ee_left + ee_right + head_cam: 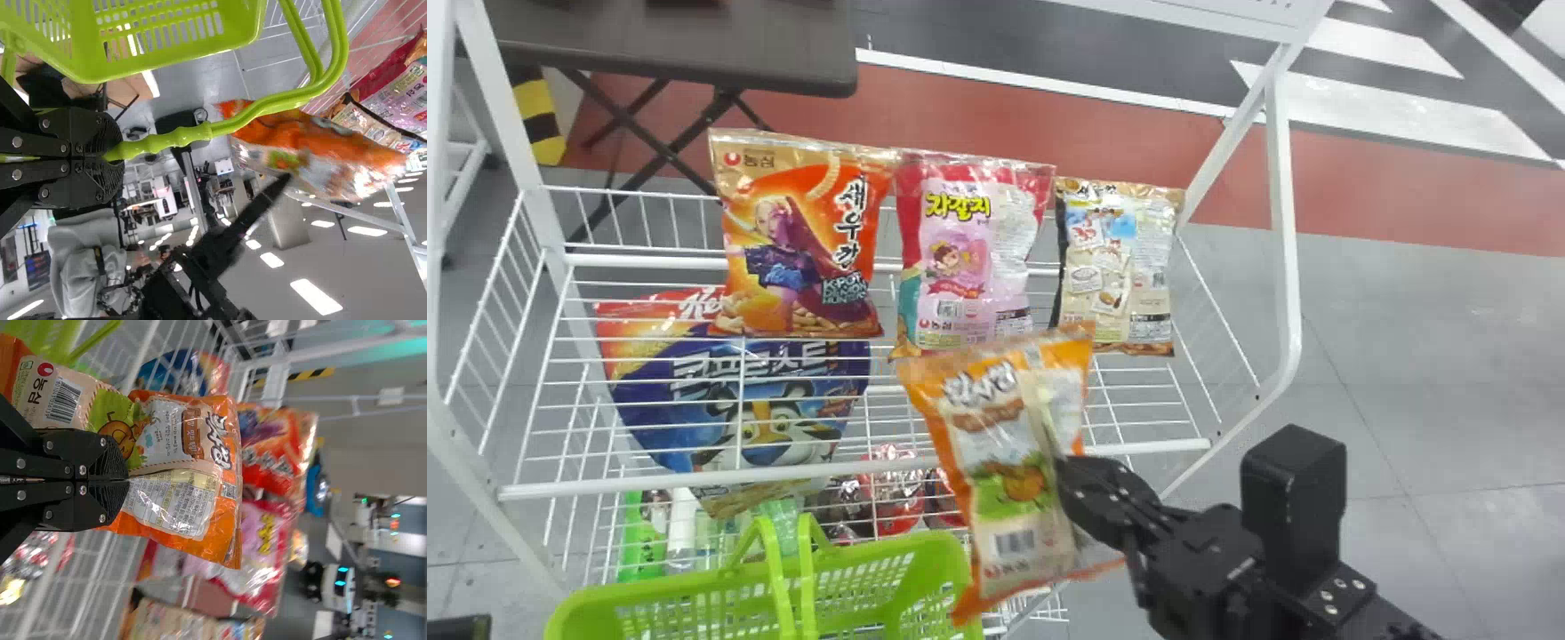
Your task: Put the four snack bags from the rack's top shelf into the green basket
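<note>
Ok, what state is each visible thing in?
Right gripper: shut on orange bag
Orange bag: held aloft
Left gripper: shut on basket handle
Green basket: handle raised
Red-orange bag: upright, on rack
Pink bag: upright, on rack
Beige bag: upright, on rack
Blue bag: lower, on rack

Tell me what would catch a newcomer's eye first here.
The orange snack bag grabs attention first, held by the right gripper in front of the rack. Next comes the bright green basket at the head view's bottom edge, its handle in the left gripper. Behind them, an orange-red bag, a pink bag and a beige bag stand in a row across the rack.
</note>
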Available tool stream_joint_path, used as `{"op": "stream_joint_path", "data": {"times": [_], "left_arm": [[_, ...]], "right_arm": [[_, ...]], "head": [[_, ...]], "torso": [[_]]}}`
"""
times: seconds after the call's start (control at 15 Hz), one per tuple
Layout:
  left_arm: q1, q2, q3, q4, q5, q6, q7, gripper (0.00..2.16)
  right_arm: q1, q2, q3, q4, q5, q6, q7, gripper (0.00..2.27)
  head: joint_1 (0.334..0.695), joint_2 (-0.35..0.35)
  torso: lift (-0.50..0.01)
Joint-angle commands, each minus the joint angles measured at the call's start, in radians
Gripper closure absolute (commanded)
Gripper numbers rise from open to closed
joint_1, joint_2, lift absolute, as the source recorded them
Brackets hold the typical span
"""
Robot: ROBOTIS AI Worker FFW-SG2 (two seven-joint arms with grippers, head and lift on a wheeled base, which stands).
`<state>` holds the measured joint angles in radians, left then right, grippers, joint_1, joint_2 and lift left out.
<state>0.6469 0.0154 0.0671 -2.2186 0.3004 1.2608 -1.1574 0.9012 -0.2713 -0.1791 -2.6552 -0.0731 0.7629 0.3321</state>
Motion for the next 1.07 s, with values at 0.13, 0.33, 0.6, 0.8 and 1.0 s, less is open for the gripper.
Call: {"op": "stream_joint_path", "data": {"times": [0.13, 0.33, 0.6, 0.8, 1.0], "left_arm": [[-0.001, -0.002, 0.005, -0.007, 0.000, -0.004, 0.002, 2.11], [-0.006, -0.002, 0.002, -0.007, 0.000, -0.004, 0.004, 2.11], [-0.001, -0.002, -0.010, -0.018, -0.001, -0.004, 0.002, 2.11], [0.013, -0.003, -0.036, -0.030, -0.012, -0.004, 0.004, 2.11], [0.023, -0.003, -0.043, -0.036, -0.015, -0.007, 0.002, 2.11]], "right_arm": [[0.035, 0.030, -0.048, -0.014, -0.031, 0.273, 0.077, 2.13], [0.033, 0.049, -0.020, -0.012, -0.096, 0.396, 0.140, 2.13], [0.015, 0.058, 0.052, -0.003, -0.149, 0.415, 0.176, 2.13], [-0.038, 0.057, 0.161, 0.077, -0.108, 0.338, 0.137, 2.13], [-0.087, 0.061, 0.237, 0.178, -0.066, 0.255, 0.102, 2.12]], "head": [[0.695, -0.350], [0.695, -0.350], [0.695, -0.350], [0.695, -0.350], [0.695, -0.350]], "torso": [[0.000], [0.000], [0.000], [0.000], [0.000]]}}
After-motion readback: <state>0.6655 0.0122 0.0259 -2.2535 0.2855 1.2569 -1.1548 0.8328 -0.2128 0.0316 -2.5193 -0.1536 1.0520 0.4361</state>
